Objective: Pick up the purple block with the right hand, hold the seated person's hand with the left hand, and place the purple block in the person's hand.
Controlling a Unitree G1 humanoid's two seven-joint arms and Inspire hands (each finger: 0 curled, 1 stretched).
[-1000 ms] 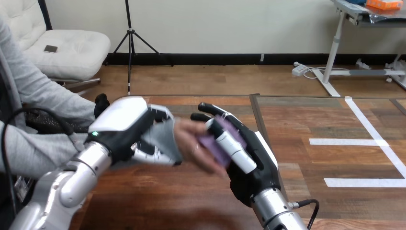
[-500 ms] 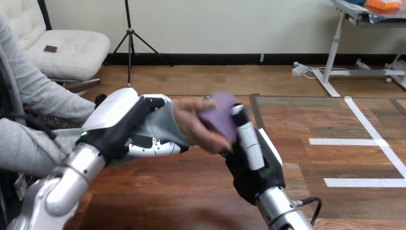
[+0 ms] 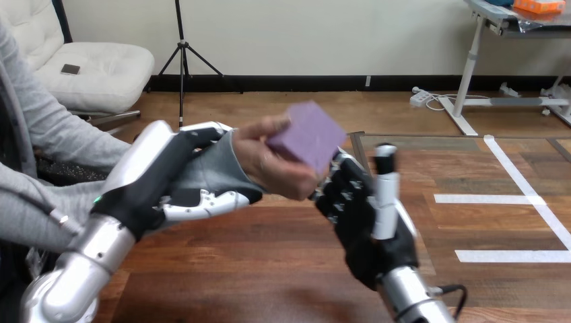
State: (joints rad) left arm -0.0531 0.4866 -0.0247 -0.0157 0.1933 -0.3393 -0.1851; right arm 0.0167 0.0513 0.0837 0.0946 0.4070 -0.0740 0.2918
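Left hand (image 3: 153, 176) was at centre left of the frame, its arm coming up from the lower left corner. Its fingers lay over the top of the person's wrist (image 3: 214, 168) and its thumb ran along the underside, so the grey-sleeved wrist was enclosed between them.

The person's hand (image 3: 269, 168) extended from that grasp toward the centre of the frame. The purple block (image 3: 308, 138) sat in it, just above centre, tilted with one broad face turned upward. The person's thumb lay along its upper left edge and the fingers were underneath. The block was clear of the wooden table (image 3: 236, 269), held above it.

Right hand (image 3: 369, 219) stood upright just right of centre, directly below and to the right of the block, with its arm entering from the bottom edge. Its upper part met the block's lower right corner and the person's fingertips; contact with the block could not be confirmed. Whether this hand was open or closed could not be established.
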